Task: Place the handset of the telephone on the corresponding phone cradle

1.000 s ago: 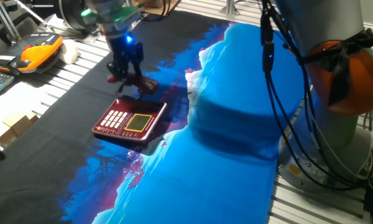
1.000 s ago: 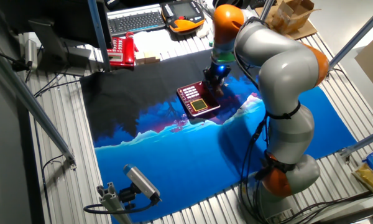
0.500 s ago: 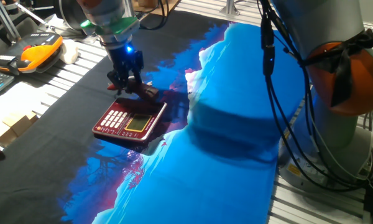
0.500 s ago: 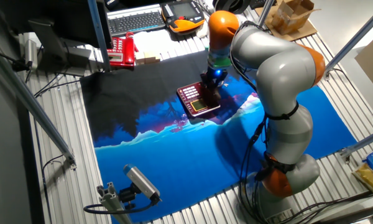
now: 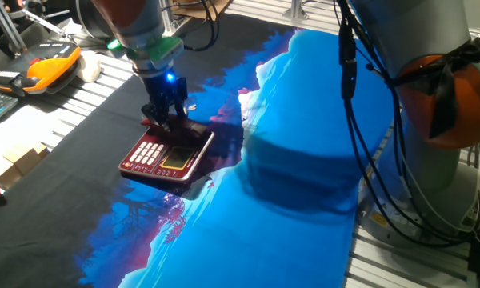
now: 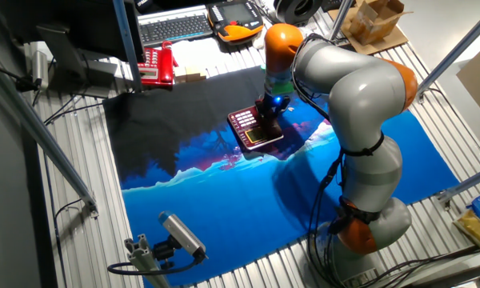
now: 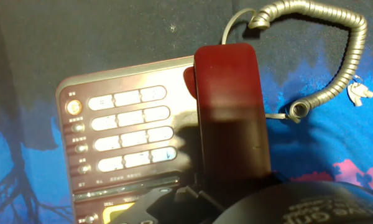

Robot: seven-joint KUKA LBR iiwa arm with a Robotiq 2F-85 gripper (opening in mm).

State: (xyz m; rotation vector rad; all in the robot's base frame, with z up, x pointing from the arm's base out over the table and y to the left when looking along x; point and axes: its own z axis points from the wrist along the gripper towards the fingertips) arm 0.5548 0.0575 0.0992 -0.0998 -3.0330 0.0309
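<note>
The dark red telephone with white keypad and yellowish display lies on the black-and-blue cloth; it also shows in the other fixed view and the hand view. My gripper is shut on the dark red handset and holds it low over the phone's far edge. In the hand view the handset lies lengthwise over the cradle side, right of the keypad, hiding the cradle. Whether it touches the cradle I cannot tell. Its pale coiled cord curls away on the cloth. In the other fixed view the gripper is over the phone.
An orange-and-black gadget and a keyboard lie beyond the cloth. Wooden blocks sit at the left edge. The blue cloth lies flat in the arm's shadow right of the phone. The robot's base and cables stand on the right.
My gripper has carried the handset from the cloth behind the phone toward the phone and down, so it now sits over the phone's far edge.
</note>
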